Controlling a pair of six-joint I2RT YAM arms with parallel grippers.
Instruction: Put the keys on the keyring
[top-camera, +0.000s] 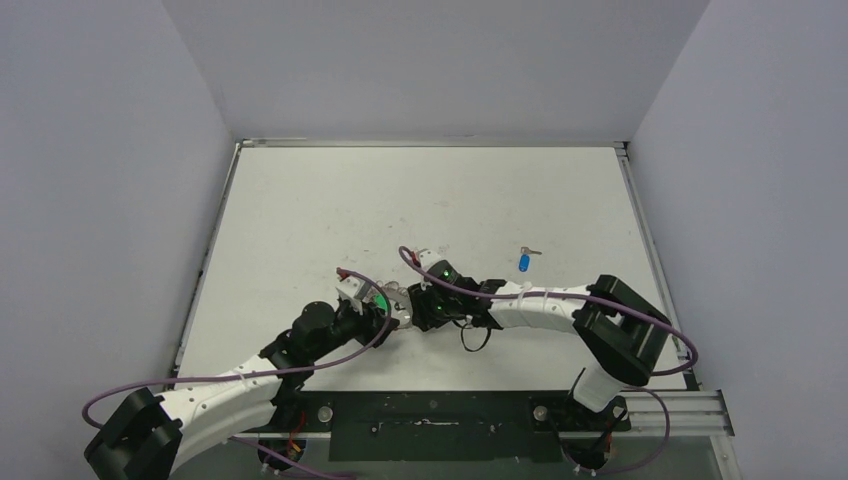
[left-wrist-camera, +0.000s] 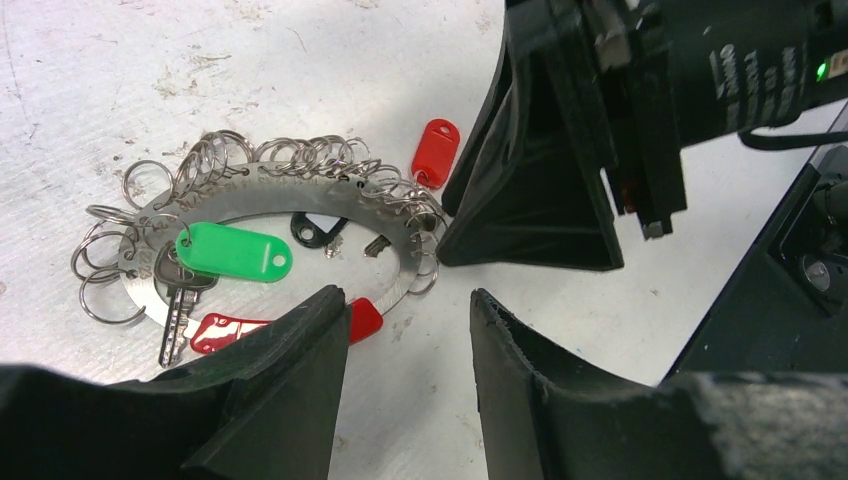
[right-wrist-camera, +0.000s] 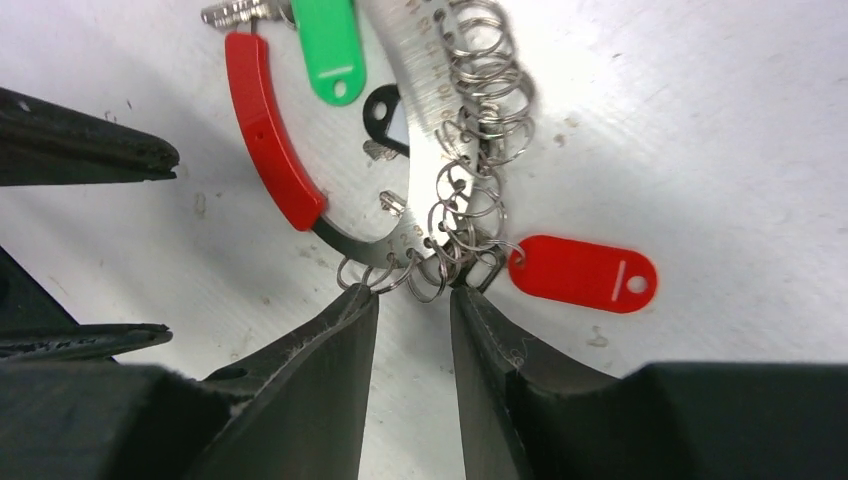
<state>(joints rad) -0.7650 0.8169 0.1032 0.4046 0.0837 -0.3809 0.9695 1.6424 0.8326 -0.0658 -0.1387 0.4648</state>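
The keyring (left-wrist-camera: 290, 190) is a flat silvery oval band hung with many small wire rings, with a red curved section (right-wrist-camera: 268, 130). It lies on the table between both grippers. The green key (left-wrist-camera: 235, 250) lies across the band's left side, its silver blade (left-wrist-camera: 176, 305) pointing down. The blue key (top-camera: 524, 262) lies alone on the table, beyond the right arm. My left gripper (left-wrist-camera: 405, 300) is open, its left fingertip over the red section's end. My right gripper (right-wrist-camera: 413, 293) is open, its tips touching the small rings at the band's edge.
A red tag (right-wrist-camera: 585, 272) hangs from a small ring beside my right fingertip. A black tag (left-wrist-camera: 318, 230) lies inside the oval. Grey walls enclose the table (top-camera: 420, 200) on three sides. Purple cables (top-camera: 440, 285) loop over both arms.
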